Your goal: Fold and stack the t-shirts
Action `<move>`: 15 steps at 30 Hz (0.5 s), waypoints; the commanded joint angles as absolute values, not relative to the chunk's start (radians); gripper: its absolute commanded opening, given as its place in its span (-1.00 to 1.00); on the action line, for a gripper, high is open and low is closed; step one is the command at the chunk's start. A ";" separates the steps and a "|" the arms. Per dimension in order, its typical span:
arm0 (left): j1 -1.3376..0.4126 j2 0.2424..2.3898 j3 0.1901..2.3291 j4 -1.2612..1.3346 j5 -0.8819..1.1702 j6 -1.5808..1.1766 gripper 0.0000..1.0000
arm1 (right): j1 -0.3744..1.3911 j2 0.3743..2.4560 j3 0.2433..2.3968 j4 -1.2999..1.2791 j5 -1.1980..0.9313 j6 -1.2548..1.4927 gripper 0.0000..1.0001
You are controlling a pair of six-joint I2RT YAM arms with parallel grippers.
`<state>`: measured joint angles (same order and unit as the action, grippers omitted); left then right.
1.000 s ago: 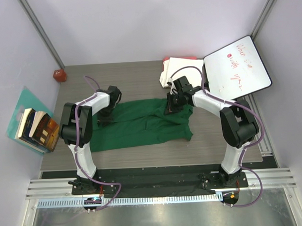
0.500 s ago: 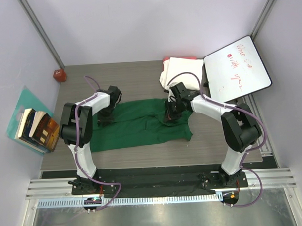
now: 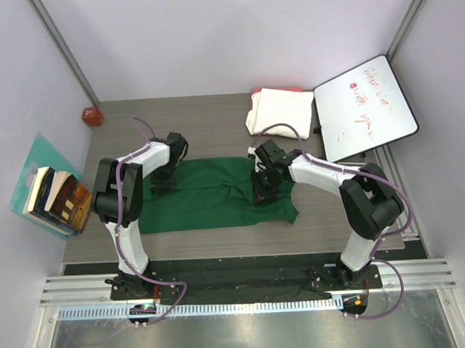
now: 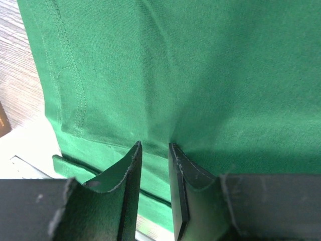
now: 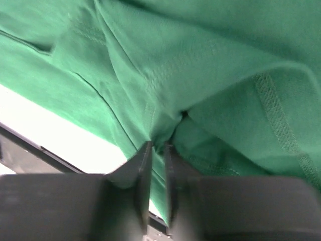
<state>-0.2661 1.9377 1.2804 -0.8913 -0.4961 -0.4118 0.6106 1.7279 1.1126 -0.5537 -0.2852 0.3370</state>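
Moved backward, right pincer (image 5: 157,146) pinches green t-shirt (image 3: 210,198) fold.

1. Whiteboard (image 3: 365,107), far right corner of the table, lying tilted: red handwritten marker text on its white face, two lines running slantwise.
2. Upper line: a few short cursive words. The strokes are too small and thin to read.
3. Lower line: begins with a solid red dot, then about two cursive words. Also not legible.
4. Books (image 3: 58,199), left of the table on a teal sheet (image 3: 39,150): covers and spines show, but any print is too small to tell.
5. Green t-shirt (image 4: 200,75), both wrist views: plain cloth, stitched seams only.
6. Result: nothing readable.
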 commanded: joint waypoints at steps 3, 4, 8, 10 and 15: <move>-0.273 1.907 1.290 -0.891 -0.497 -0.414 -0.30 | 0.626 1.648 1.126 -0.621 -0.177 0.347 -0.47; -0.272 1.905 1.290 -0.893 -0.502 -0.414 -0.27 | 0.626 1.602 1.134 -0.626 -0.163 0.347 -0.41; -0.272 1.896 1.287 -0.888 -0.529 -0.417 -0.12 | 0.623 1.514 1.193 -0.637 -0.059 0.341 -0.20; -0.272 1.894 1.289 -0.885 -0.543 -0.419 -0.04 | 0.617 1.508 1.235 -0.635 0.030 0.325 -0.13; -0.264 1.885 1.318 -0.882 -0.572 -0.430 0.07 | 0.532 1.601 1.305 -0.612 0.069 0.305 -0.07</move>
